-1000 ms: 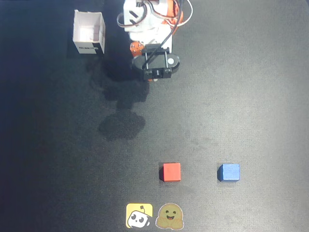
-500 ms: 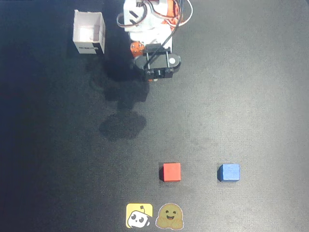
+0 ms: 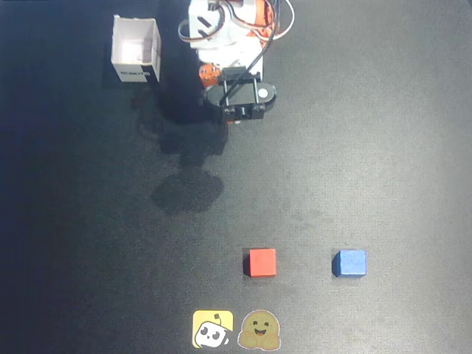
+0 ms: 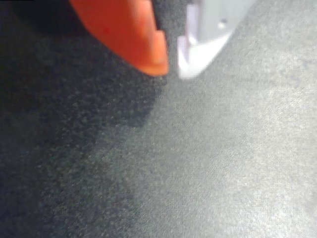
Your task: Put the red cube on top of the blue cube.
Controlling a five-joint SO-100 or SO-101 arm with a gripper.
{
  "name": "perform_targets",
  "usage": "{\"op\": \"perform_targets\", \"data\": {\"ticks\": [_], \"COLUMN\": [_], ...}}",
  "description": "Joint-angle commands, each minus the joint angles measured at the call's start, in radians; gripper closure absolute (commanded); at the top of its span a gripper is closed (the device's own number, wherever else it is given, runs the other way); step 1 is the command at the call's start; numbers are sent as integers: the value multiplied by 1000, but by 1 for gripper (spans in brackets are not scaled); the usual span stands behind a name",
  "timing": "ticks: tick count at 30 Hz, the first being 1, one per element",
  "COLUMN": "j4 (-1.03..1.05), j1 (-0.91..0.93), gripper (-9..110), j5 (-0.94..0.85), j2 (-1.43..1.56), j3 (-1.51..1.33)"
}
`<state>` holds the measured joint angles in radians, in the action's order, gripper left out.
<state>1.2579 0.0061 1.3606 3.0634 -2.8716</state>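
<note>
The red cube (image 3: 262,262) sits on the dark mat near the front, in the overhead view. The blue cube (image 3: 349,263) sits to its right, about a two-cube gap away, level with it. My gripper (image 3: 226,118) is far back near the arm's base, well away from both cubes. In the wrist view the gripper (image 4: 172,69) shows an orange finger (image 4: 133,34) and a white finger (image 4: 208,29) with tips nearly together and nothing between them. Neither cube shows in the wrist view, only mat.
A white open box (image 3: 136,49) stands at the back left beside the arm's base (image 3: 225,26). Two stickers, a yellow one (image 3: 212,329) and a brown one (image 3: 259,330), lie at the front edge below the red cube.
</note>
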Motion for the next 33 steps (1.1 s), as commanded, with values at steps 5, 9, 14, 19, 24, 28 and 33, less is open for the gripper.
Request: {"op": "perform_targets", "data": {"ticks": [5,9,14,19,24,28,33], "j4": [-23,-23,-3,18,18,-6,-66], "j1": [-17,-25,-40,-69,-114,-135,-156], "gripper": [101,101,101,101,98,94,87], "j5": [38,52,77,115,164,193,218], "j2": [-253,-411,-640,-839,-1002,-1080,-1167], "j3": [187,313,518,715,868,940,994]}}
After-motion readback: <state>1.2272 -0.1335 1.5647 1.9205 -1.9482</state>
